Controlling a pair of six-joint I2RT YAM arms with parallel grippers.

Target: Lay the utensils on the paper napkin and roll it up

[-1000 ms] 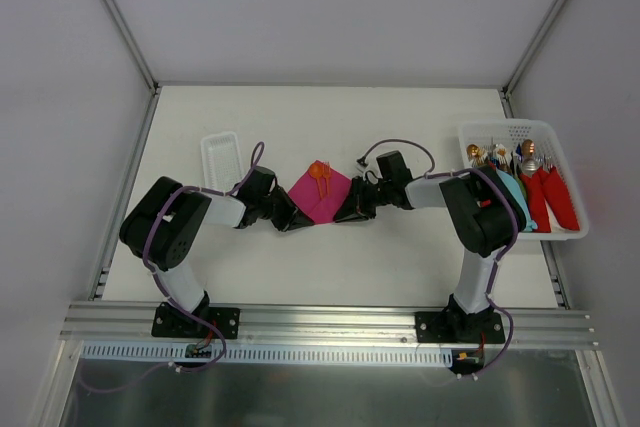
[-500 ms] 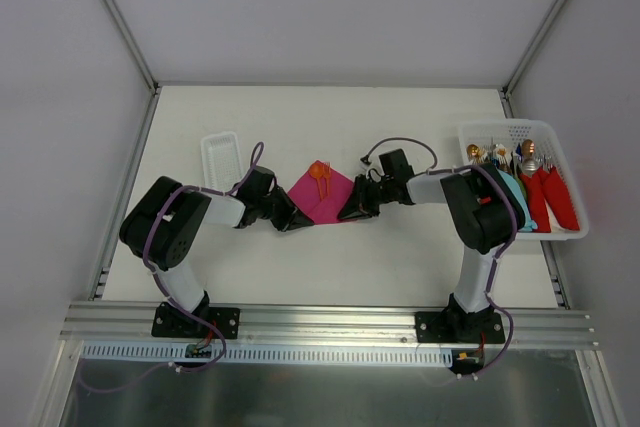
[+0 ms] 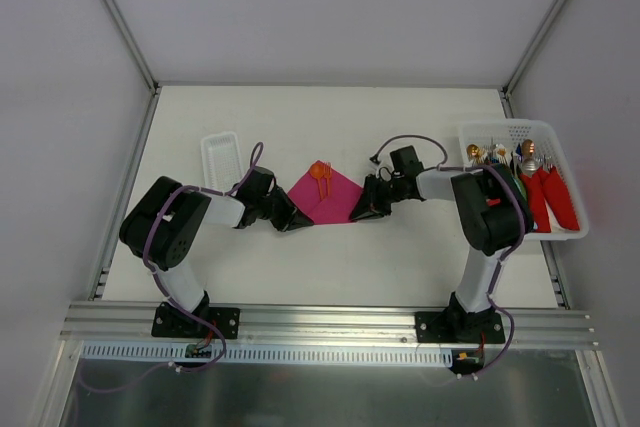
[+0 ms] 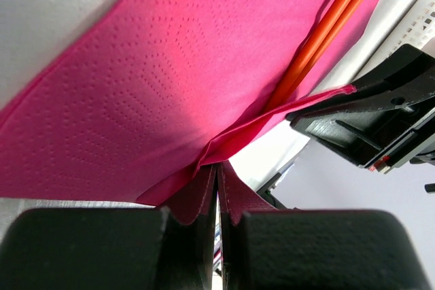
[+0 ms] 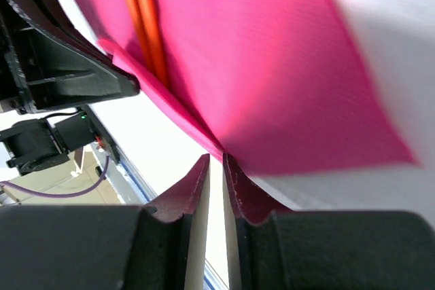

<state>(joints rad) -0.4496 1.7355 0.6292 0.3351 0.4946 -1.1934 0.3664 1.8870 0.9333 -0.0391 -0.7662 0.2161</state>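
Observation:
The magenta paper napkin (image 3: 328, 197) lies on the table between my two grippers, with the orange utensils (image 3: 320, 175) resting on its far corner. Up close their two thin handles (image 4: 326, 28) run side by side across the sheet (image 4: 170, 79). My left gripper (image 3: 296, 219) is shut on the napkin's lifted near-left edge (image 4: 216, 165), which folds up toward the handles. My right gripper (image 3: 364, 211) sits at the napkin's right edge (image 5: 272, 66). Its jaws (image 5: 216, 159) stand a narrow slit apart, with the edge just at their tips and nothing between them.
A white basket (image 3: 520, 131) at the right edge holds metal utensils with red and teal napkin bundles. A small white tray (image 3: 221, 158) lies at the left, behind my left arm. The enclosure walls stand close on both sides.
My right gripper has drawn back to the right, still at the napkin's edge. The napkin's right side has settled flatter and wider. The left gripper has stayed put.

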